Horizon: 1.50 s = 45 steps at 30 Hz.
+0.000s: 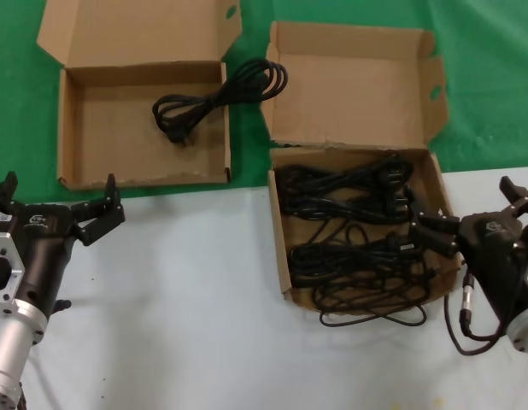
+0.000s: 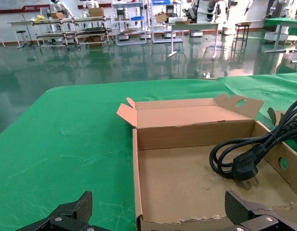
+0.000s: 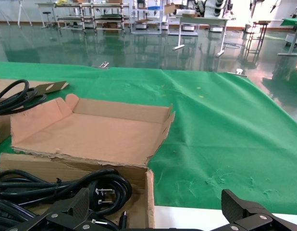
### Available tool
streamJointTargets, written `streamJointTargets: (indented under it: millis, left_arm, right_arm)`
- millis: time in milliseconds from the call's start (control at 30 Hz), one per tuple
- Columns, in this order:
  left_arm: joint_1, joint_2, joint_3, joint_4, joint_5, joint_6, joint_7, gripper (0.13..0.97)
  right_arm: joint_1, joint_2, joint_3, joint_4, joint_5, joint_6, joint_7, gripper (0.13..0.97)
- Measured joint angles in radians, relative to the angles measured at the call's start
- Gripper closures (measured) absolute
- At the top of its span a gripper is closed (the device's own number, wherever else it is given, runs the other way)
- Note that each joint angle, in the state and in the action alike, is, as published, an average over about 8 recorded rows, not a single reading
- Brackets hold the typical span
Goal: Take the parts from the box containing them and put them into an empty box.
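**Right arm poised at the full box, left arm waiting by the other**

Nearest the head camera, the left end effector [image 1: 59,207] hovers well above the white tabletop [image 1: 187,299], fingers spread wide and holding nothing, just in front of the neat box [image 1: 63,137]. That box already holds one cord [image 1: 214,98], which trails over its right wall, so it is no longer strictly empty. The left forearm angles up toward the box front, seemingly parked.

The ragged box [image 1: 279,248] is crowded with tangled cords [image 1: 349,222], some spilling over its near edge. The right end effector [image 1: 437,232] hovers at that box's right wall, fingers spread and empty, its wrist angled inward, likely lining up the next pick.
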Motion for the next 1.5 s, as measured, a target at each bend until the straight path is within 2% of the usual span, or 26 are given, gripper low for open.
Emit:
streamJointTargets:
  millis: [1500]
  left_arm:
    - [0.000,0.000,0.000,0.000,0.000,0.000,0.000,0.132]
  right_arm:
    - [0.000,0.000,0.000,0.000,0.000,0.000,0.000,0.129]
